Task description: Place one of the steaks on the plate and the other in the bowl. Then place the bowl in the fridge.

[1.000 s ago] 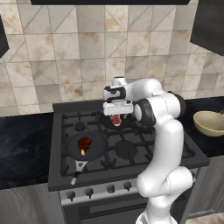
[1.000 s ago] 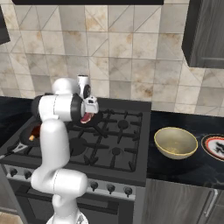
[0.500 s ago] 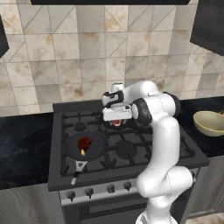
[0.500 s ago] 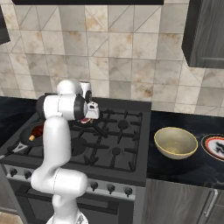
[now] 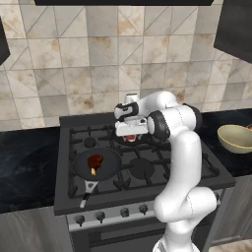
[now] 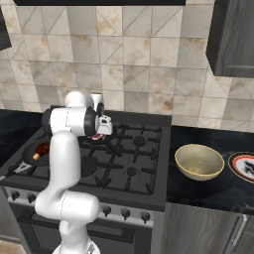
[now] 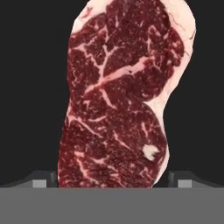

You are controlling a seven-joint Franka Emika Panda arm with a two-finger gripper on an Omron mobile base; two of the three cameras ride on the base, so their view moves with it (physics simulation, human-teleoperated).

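Observation:
My gripper [image 5: 130, 134] hangs low over the stove's back burner, open. In the hand view the pinkish-red marbled steak [image 7: 118, 100] lies flat on a black pan [image 7: 26, 87], and my gripper [image 7: 111, 181] straddles its near end with one fingertip on each side, not touching it. This steak [image 6: 97, 136] peeks out red under the hand. The dark reddish-brown steak [image 5: 95, 161] lies in the front-left pan [image 5: 110, 156]. The tan bowl [image 6: 199, 161] stands on the dark counter right of the stove, and the patterned plate [image 6: 243, 166] sits just beyond it.
The black gas stove [image 5: 147, 170] has raised grates and front knobs. The front pan's handle [image 5: 86, 192] sticks out toward the stove's front edge. Dark counter [image 5: 24, 162] runs on both sides, tiled wall behind, dark cabinets [image 6: 233, 39] above right.
The hand has dropped lower over the back pan and the marbled steak. Its jaws have stayed open. Both steaks, bowl and plate have not moved.

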